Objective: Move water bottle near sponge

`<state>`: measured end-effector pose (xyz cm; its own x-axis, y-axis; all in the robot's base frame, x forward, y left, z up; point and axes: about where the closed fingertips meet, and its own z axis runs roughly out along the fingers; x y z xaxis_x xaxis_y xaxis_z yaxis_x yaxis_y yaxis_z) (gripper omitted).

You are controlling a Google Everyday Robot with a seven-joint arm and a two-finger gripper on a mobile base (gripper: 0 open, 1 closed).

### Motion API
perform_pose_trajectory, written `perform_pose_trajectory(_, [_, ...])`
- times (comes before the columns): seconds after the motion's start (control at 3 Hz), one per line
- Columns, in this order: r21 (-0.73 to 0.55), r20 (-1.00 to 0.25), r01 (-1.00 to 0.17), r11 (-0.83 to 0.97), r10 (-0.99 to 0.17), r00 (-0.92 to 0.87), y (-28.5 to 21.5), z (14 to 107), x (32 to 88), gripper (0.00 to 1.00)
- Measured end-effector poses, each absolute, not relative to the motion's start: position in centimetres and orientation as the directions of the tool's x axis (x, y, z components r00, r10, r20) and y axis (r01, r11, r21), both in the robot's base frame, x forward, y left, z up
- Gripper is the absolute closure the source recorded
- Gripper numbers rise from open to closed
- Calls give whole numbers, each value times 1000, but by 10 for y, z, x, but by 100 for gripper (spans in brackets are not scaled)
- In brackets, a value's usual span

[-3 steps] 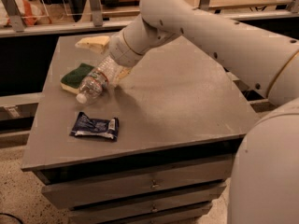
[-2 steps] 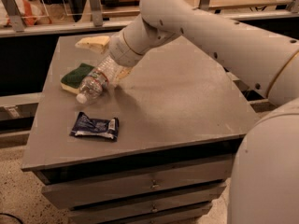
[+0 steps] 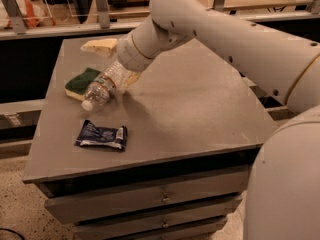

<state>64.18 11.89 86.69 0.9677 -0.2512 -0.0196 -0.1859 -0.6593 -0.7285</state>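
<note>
Gripper [image 3: 123,79]: at base end of water bottle [image 3: 102,87]; open, not gripping it.
Bottle: tilted, cap pointed away from gripper.
Sponge [image 3: 80,82]: just beyond btl, left of gripper.

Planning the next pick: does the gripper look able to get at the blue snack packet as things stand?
Likely yes. The gripper is at the base of the water bottle, by the sponge; the blue snack packet lies nearer the front edge of the table, nothing on it or between them.
</note>
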Motion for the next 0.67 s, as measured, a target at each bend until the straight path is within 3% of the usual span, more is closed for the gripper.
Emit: perform_pose_trajectory(0.67, [-729,-19,-186,-659,-251,968,119,867,642,0])
